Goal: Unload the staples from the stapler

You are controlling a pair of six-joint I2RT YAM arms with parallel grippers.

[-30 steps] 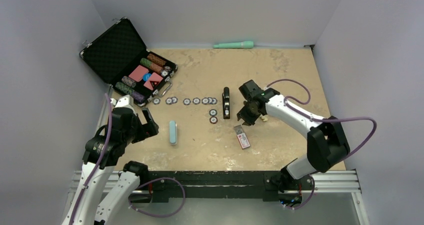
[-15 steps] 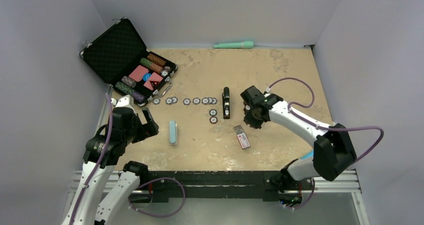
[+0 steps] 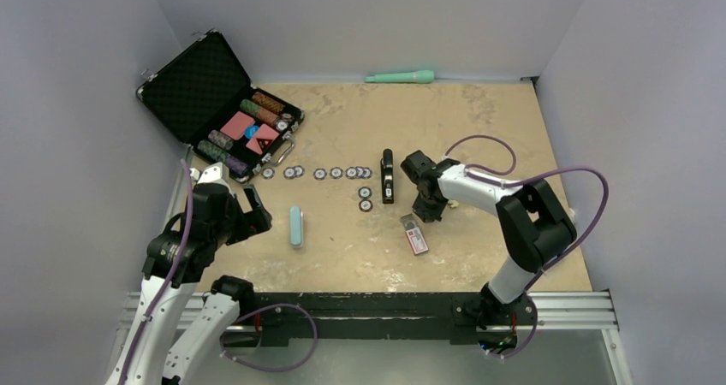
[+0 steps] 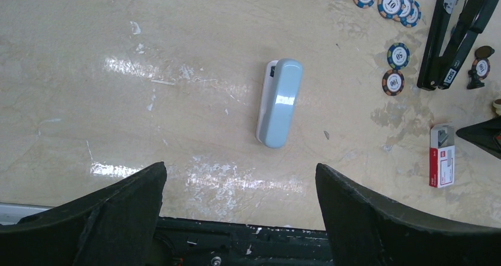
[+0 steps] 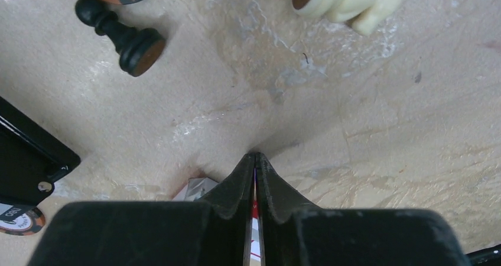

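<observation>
Stapler (image 3: 388, 176): slim, black, oblong; lies on tan desk (image 3: 479, 120).
Right hand (image 5: 255, 156): fingers pressed together, tips near desk.
Left hand (image 4: 239, 168): fingers apart above pale blue bar (image 4: 279, 102).

Plain grey walls (image 3: 368, 17) on three sides, scuffed tan tabletop (image 3: 496, 120), metal rail (image 3: 582, 310) along the near edge, soft even light.

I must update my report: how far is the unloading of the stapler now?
Done: the stapler lies with its top seemingly swung open. In hand: the right tool, shut, has its tips at the table beside it; whether it pinches staples I cannot tell. Left: no staples show outside, so removal seems unfinished. The left tool hangs open.
</observation>
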